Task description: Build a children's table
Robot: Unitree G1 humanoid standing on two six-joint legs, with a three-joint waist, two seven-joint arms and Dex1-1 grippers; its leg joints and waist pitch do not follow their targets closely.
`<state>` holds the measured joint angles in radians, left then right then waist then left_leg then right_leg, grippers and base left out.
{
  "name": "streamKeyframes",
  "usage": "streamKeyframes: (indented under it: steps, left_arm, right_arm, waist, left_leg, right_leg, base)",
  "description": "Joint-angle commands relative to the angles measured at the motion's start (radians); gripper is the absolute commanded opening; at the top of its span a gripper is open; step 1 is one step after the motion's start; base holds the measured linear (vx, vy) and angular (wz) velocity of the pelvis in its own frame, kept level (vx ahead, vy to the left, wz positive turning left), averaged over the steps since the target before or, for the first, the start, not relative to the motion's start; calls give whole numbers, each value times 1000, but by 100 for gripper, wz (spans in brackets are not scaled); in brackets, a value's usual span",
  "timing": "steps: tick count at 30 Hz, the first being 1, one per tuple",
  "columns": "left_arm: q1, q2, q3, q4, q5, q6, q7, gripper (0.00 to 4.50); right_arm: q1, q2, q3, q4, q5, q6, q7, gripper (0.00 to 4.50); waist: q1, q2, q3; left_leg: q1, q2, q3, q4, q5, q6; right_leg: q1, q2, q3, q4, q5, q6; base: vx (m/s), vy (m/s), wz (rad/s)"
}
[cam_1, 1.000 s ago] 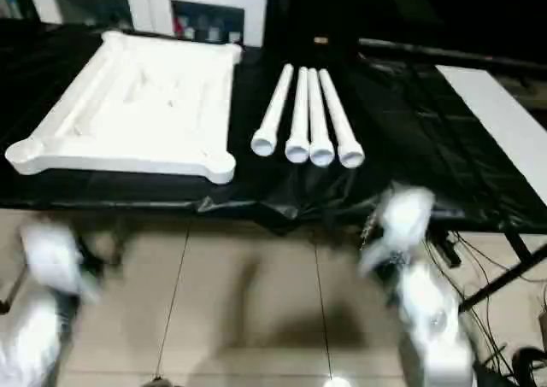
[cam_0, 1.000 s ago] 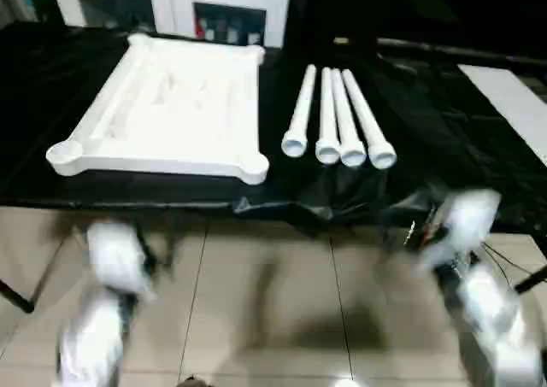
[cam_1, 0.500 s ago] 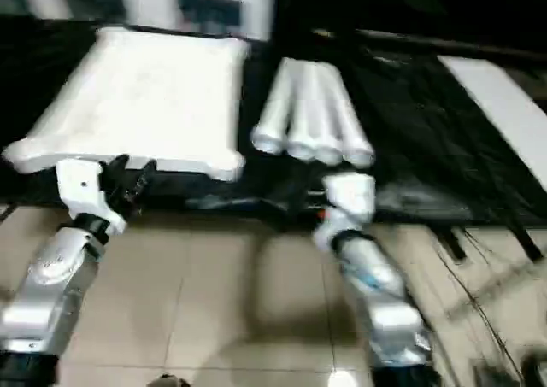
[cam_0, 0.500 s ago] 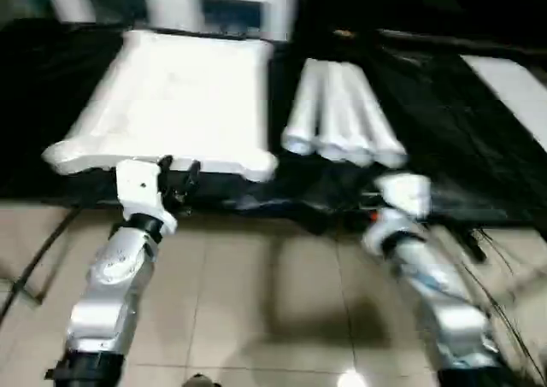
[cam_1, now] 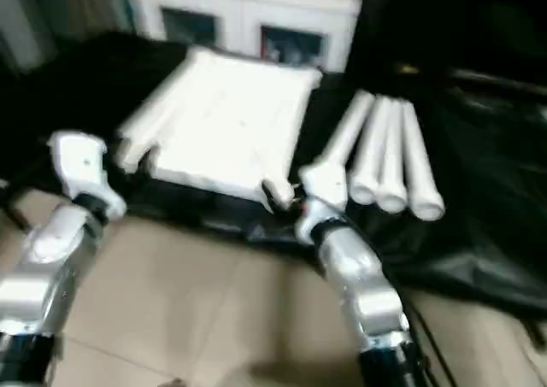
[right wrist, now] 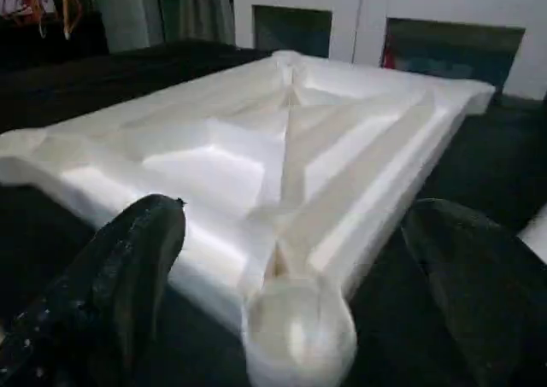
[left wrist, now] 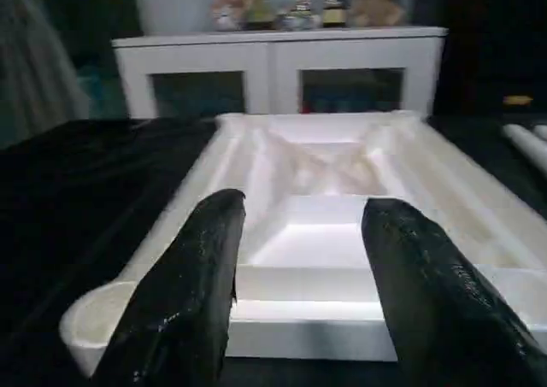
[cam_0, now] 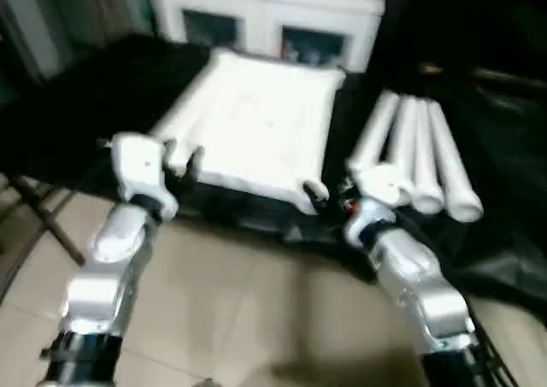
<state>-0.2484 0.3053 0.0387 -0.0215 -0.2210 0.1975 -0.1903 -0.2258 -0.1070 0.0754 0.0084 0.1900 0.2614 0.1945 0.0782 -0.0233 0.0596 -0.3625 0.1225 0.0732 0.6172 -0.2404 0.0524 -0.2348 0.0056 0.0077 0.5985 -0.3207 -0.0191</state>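
The tabletop (cam_0: 256, 135) lay ribs-up on the black cloth (cam_0: 77, 122), sockets exposed for the four legs (cam_0: 419, 161) beside it. Both grippers, left (left wrist: 299, 293) and right (right wrist: 291, 310), were spread and seemingly empty, facing its near edge.

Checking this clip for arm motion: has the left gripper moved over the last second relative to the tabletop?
Yes. The left gripper has come up from over the floor to the near edge of the upturned tabletop, by its near left corner.
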Motion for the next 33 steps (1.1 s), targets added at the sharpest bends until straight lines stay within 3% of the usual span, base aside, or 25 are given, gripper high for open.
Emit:
streamKeyframes:
  steps: [1, 2, 3, 4, 5, 6, 7, 8, 9, 10, 11, 12, 13, 15, 17, 18, 19, 20, 22, 23, 24, 26, 27, 30, 33]
  left_arm:
    - [-4, 13, 19, -4, 4, 19, 9, 255]
    - [-11, 19, 35, -18, 4, 40, 7, 255]
    - [-18, 32, 47, -33, 1, 70, -4, 255]
    - [-20, 40, 50, -38, -2, 82, -11, 255]
    - [-21, 49, 51, -42, -5, 94, -19, 255]
    - [-22, 62, 55, -50, -11, 116, -28, 255]
    - [-22, 68, 60, -53, -16, 129, -30, 255]
    - [-23, 71, 73, -52, -34, 149, -32, 255]
    - [-24, 73, 79, -51, -42, 158, -32, 255]
    - [-24, 75, 81, -51, -46, 162, -32, 255]
    - [-24, 80, 85, -48, -48, 165, -31, 255]
    - [-29, 95, 103, -40, -56, 166, -36, 255]
    - [-33, 100, 110, -36, -57, 167, -36, 255]
    - [-46, 112, 133, -34, -64, 187, -50, 255]
    - [-50, 124, 135, -43, -60, 207, -62, 255]
    - [-48, 128, 128, -51, -58, 219, -66, 255]
    - [-40, 124, 118, -64, -55, 230, -65, 255]
    - [-29, 112, 108, -80, -56, 243, -60, 255]
    - [-23, 100, 97, -89, -50, 251, -42, 255]
    - [-21, 94, 94, -92, -51, 246, -36, 255]
    - [-19, 90, 92, -93, -52, 242, -32, 255]
    - [-19, 87, 89, -98, -50, 231, -33, 255]
    - [-18, 81, 87, -105, -58, 228, -40, 255]
    - [-6, 67, 70, -106, -47, 216, -43, 255]
    - [0, 45, 56, -93, -34, 209, -40, 255]
  right_arm:
    - [-15, 5, 1, -18, 7, 12, -7, 450]
    - [-16, 4, -16, -35, 16, 33, -12, 450]
    - [-17, 2, -36, -54, 24, 52, -23, 450]
    - [-17, 1, -42, -62, 28, 63, -27, 450]
    - [-18, -2, -47, -68, 28, 74, -31, 450]
    - [-19, -9, -53, -75, 25, 88, -38, 450]
    - [-20, -12, -56, -75, 20, 90, -39, 450]
    - [-22, -14, -63, -78, 26, 97, -37, 450]
    - [-22, -14, -66, -80, 29, 102, -37, 450]
    - [-23, -14, -67, -81, 30, 106, -37, 450]
    - [-23, -15, -68, -82, 28, 109, -38, 450]
    - [-21, -23, -62, -82, 17, 112, -33, 450]
    - [-21, -25, -59, -82, 15, 114, -30, 450]
    - [-22, -27, -54, -89, 14, 131, -27, 450]
    - [-21, -29, -52, -95, 15, 141, -28, 450]
    - [-20, -29, -53, -100, 16, 145, -29, 450]
    - [-18, -28, -53, -103, 16, 150, -28, 450]
    - [-16, -28, -53, -108, 15, 154, -27, 450]
    - [-14, -28, -55, -116, 17, 160, -28, 450]
    - [-12, -27, -59, -122, 19, 163, -30, 450]
    - [-12, -26, -61, -125, 20, 166, -32, 450]
    - [-12, -22, -71, -134, 31, 182, -33, 450]
    - [-11, -24, -73, -142, 32, 191, -32, 450]
    - [6, -30, -77, -154, 34, 198, -32, 450]
    - [16, -31, -87, -153, 28, 203, -46, 450]
  waist:
    - [21, 25, -55]
    - [-27, 61, -71]
    - [-69, 51, -105]
    - [-53, 57, -103]
    - [-56, 60, -97]
    - [-55, 29, -89]
    - [-50, 28, -82]
    - [-48, 2, -68]
    - [-41, -48, -54]
    - [6, -62, -41]
    - [18, -64, -41]
    - [26, -56, -52]
    - [15, -55, -61]
    - [-5, -28, -62]
    - [-13, 21, -46]
    - [-57, 61, -39]
    - [-71, 75, -63]
    - [-74, 64, -78]
    - [-70, 43, -83]
    - [-65, 30, -87]
    - [-49, -10, -92]
    - [-35, -26, -98]
    - [-35, -25, -100]
    - [-45, -5, -71]
    - [-51, -1, -54]
  left_leg:
    - [4, 48, 16, -62, 56, -16]
    - [92, 119, -65, -118, 71, 59]
    - [218, 189, -158, -96, 116, 288]
    - [197, 176, -147, -67, 231, 375]
    - [192, 191, -91, -63, 255, 315]
    - [158, 182, -44, -93, 229, 243]
    - [152, 184, -2, -110, 188, 198]
    - [155, 178, 54, -132, 75, 136]
    - [140, 99, 146, -116, -205, 45]
    - [132, -12, 165, 47, -386, -36]
    - [82, -10, 116, 92, -323, -38]
    - [-6, 16, 35, 121, -126, -54]
    - [-31, 7, 19, 131, -79, -68]
    - [-51, 9, 0, 100, 61, -98]
    - [-25, 50, 6, -26, 116, -60]
    - [7, 123, -48, -117, -131, -46]
    - [78, 167, -99, -122, -178, -3]
    - [138, 190, -124, -99, -127, 134]
    - [110, 142, -86, -30, 493, 349]
    - [90, 118, -71, -12, 649, 348]
    - [20, 36, -7, 23, 704, 230]
    - [-34, 11, 26, 0, 513, 85]
    - [-32, 22, 31, -22, 326, 17]
    - [-18, 58, 37, -69, 12, -88]
    - [6, 80, 53, -86, -239, -158]
  right_leg:
    - [52, -101, 47, -118, -183, -182]
    - [-23, -30, -44, -5, -38, -87]
    - [-160, -46, -71, 109, -116, 3]
    - [-192, -66, -67, 140, -79, 67]
    - [-218, -80, -62, 151, -32, 86]
    - [-214, -83, -71, 155, 57, 97]
    - [-225, -87, -77, 150, 92, 75]
    - [-227, -109, -72, 103, 189, -19]
    - [-174, -113, -30, 5, 139, -127]
    - [-115, -158, 123, -128, -395, -239]
    - [-51, -220, 176, -137, -534, -286]
    - [8, -253, 167, -100, -494, -270]
    - [18, -235, 153, -79, -412, -258]
    - [-12, -190, 90, -87, -170, -317]
    - [-50, -132, 1, -100, -216, -258]
    - [-75, -50, -62, -17, -208, -152]
    - [-120, -45, -75, 60, -156, -119]
    - [-178, -68, -66, 103, -53, -75]
    - [-221, -95, -40, 89, 157, 35]
    - [-212, -111, -22, 56, 235, 46]
    - [-160, -137, 8, 5, 449, 35]
    - [-107, -144, 21, 23, 739, -50]
    - [-90, -141, 10, 18, 722, -74]
    - [-94, -127, 0, -20, 251, -143]
    - [-122, -121, 7, -54, -157, -125]
  base:
    - [173, 54, 28]
    - [208, 103, 5]
    - [311, 117, 4]
    - [204, 66, -6]
    - [180, 55, -5]
    - [151, 43, -31]
    - [151, 43, -31]
    - [147, -21, -57]
    - [167, -93, -46]
    - [167, -93, -46]
    - [190, -88, -42]
    - [169, -33, -34]
    - [169, -33, -34]
    - [133, -14, -5]
    - [142, 26, 1]
    - [169, 104, -10]
    - [169, 104, -10]
    - [176, 71, 0]
    - [141, 33, 12]
    - [105, -3, 0]
    - [0, 0, 0]
    - [-5, -29, 2]
    - [-27, -92, -3]
    - [-20, -57, -3]
    - [-56, -56, -3]
